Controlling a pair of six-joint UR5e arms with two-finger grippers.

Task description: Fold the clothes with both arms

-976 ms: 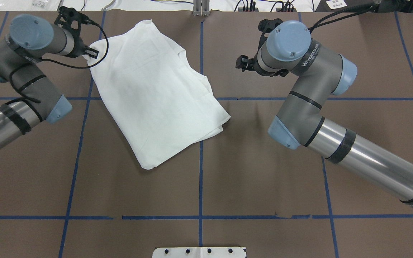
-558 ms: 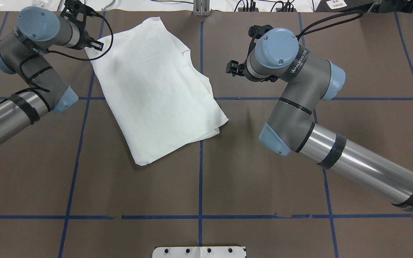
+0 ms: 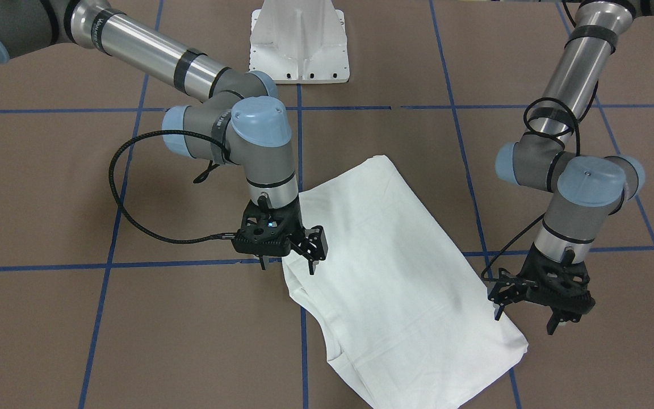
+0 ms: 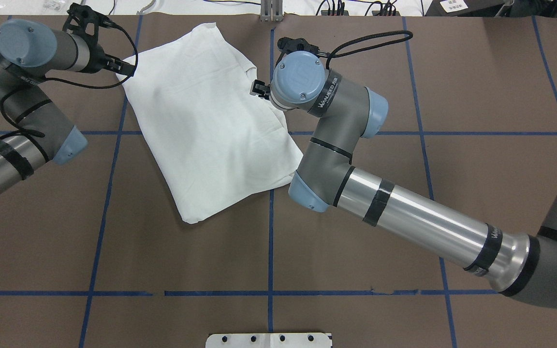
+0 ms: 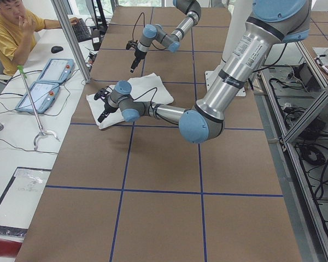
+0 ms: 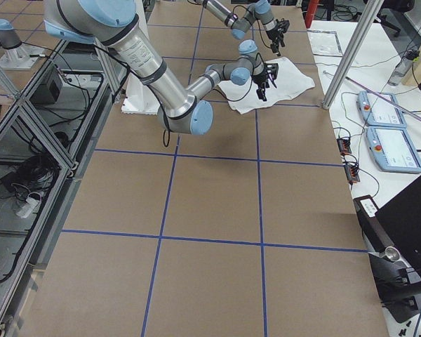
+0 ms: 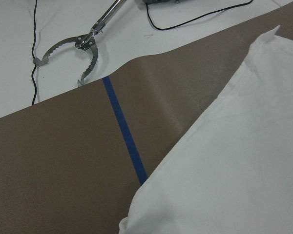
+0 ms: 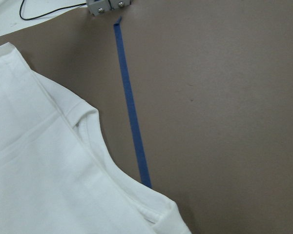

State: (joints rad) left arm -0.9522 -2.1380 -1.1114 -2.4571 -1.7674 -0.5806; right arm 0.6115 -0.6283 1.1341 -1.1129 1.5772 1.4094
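Observation:
The white shirt [image 4: 211, 121] lies folded and plain side up, aslant on the far middle of the table; it also shows in the front view [image 3: 395, 284]. No print shows. My left gripper [image 4: 124, 66] hangs open just above the shirt's far left corner, and its spread fingers show in the front view [image 3: 524, 321]. My right gripper [image 4: 258, 89] is open and low over the shirt's right edge near the sleeve fold, as the front view [image 3: 287, 266] shows. Both wrist views show the shirt's edge, left [image 7: 234, 161] and right [image 8: 49, 165], with no fingers in sight.
Brown table cover with a blue tape grid [image 4: 270, 241]. The white pedestal base [image 3: 298, 40] stands at the robot's side. Beyond the far edge lie a metal grabber tool [image 7: 85, 44], cables and two pendants [image 5: 46, 79]. An operator [image 5: 11, 30] sits there.
My right arm has swung left from open table to the shirt's right edge. The shirt turned a little early on. My left gripper shifted slightly left at the corner.

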